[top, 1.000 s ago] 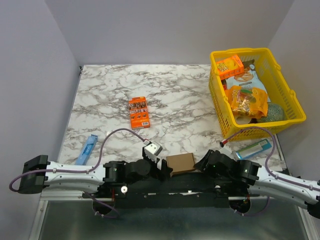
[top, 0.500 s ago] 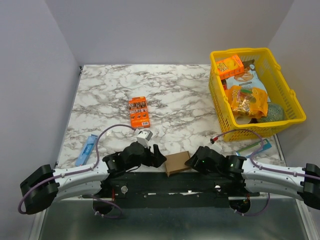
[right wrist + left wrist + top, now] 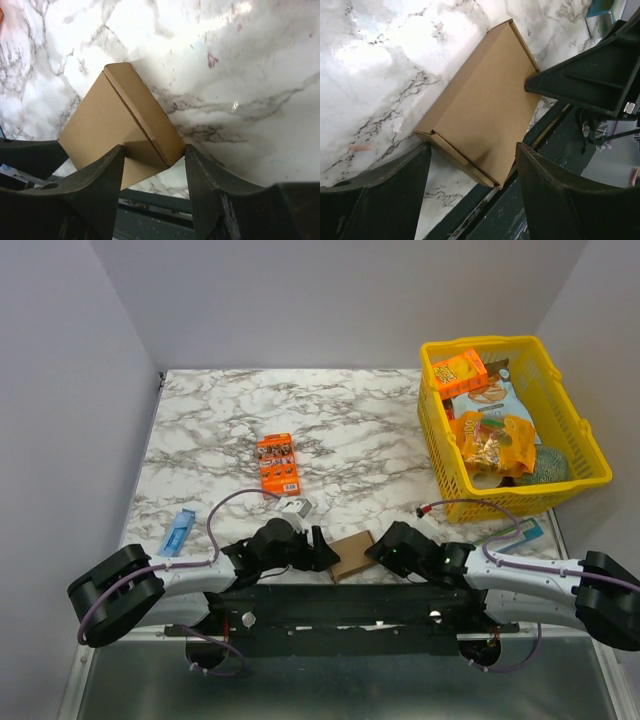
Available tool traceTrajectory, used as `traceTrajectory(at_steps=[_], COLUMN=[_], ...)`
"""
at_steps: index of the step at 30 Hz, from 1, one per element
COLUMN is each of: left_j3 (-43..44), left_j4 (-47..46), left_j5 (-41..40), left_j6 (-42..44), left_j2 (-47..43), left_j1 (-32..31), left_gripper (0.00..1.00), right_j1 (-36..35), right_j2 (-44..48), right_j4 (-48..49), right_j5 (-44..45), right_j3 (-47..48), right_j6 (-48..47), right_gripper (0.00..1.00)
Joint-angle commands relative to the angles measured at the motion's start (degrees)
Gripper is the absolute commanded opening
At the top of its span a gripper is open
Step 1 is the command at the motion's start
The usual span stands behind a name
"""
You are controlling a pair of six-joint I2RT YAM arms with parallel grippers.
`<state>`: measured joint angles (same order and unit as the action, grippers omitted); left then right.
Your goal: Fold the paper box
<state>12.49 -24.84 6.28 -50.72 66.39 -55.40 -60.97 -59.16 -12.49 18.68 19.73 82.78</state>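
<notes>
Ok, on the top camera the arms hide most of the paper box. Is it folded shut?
Observer: In the left wrist view the paper box lies flat and closed, no flap standing up.
Operator: Where's the left gripper?
Observer: The left gripper straddles one corner, jaws apart, marble showing beside one finger.
Operator: And the right?
Observer: The right gripper has the opposite end between its fingers; contact I cannot tell.

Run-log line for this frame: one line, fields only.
paper box: closed shape, at table near edge | left gripper: open, straddling one end | right gripper: part open, opposite end between fingers
</notes>
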Motion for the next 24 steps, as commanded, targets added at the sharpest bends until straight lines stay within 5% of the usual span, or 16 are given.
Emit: traceTrajectory(at_steps=[1,7,14,24], left_j3=[-0.01,3.41,13.06,21.96], left_j4=[-9.17,-10.14,-12.69,2.59], left_j5=[4.79,5.49,10.41,5.06], left_j6=[-2.72,0.26,9.48,21.71], left_j2=[3.30,6.73,16.92,12.73], left_j1=[1.51,8.89,18.82,23.49], left_gripper=[0.76,0.76,0.77,0.92], right_j1=[3.22,13.49,21.68,22.39], right_j2=[-5.44,-17.62,-35.21,-33.66], right_j4=[9.67,18.72,20.14,12.86], right_j5=[-1.80,-6.28,-9.89,-6.55], right_j3=[3.73,10.14,30.44,40.39], right_j6=[-6.56,-16.83,-29.60,-41.47], right_gripper=[0.59,0.59,0.59,0.75])
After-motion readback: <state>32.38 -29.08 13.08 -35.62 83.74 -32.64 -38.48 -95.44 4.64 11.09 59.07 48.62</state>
